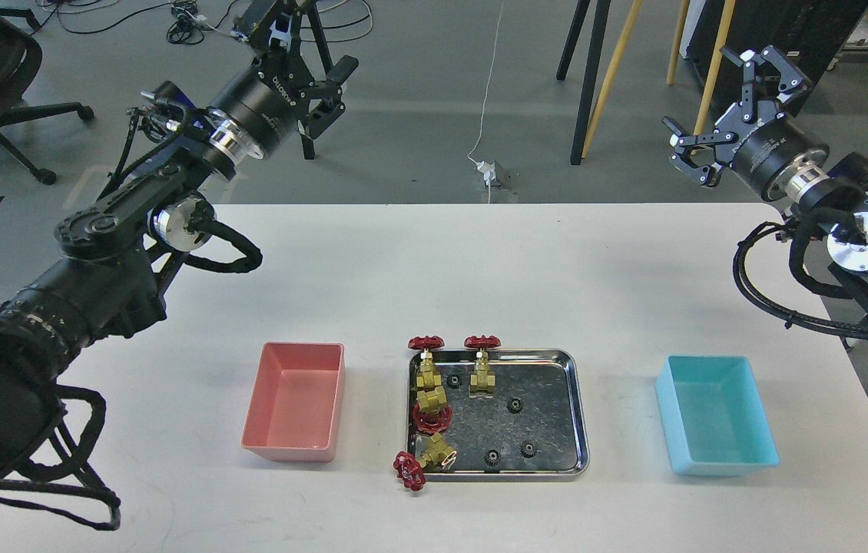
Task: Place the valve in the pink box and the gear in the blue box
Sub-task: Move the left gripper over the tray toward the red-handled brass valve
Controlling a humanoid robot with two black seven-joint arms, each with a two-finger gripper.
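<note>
Right gripper (730,96) spread wide; left gripper (303,54) open too; steel tray (576,399) half-hides gears.

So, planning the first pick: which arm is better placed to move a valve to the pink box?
Left, probably. The valves sit along the steel tray's left side, beside the pink box, on the left gripper's side. The right gripper hangs open beyond the blue box.

Pink box (294,405), blue box (715,415) (turquoise), steel tray (577,407).
</note>
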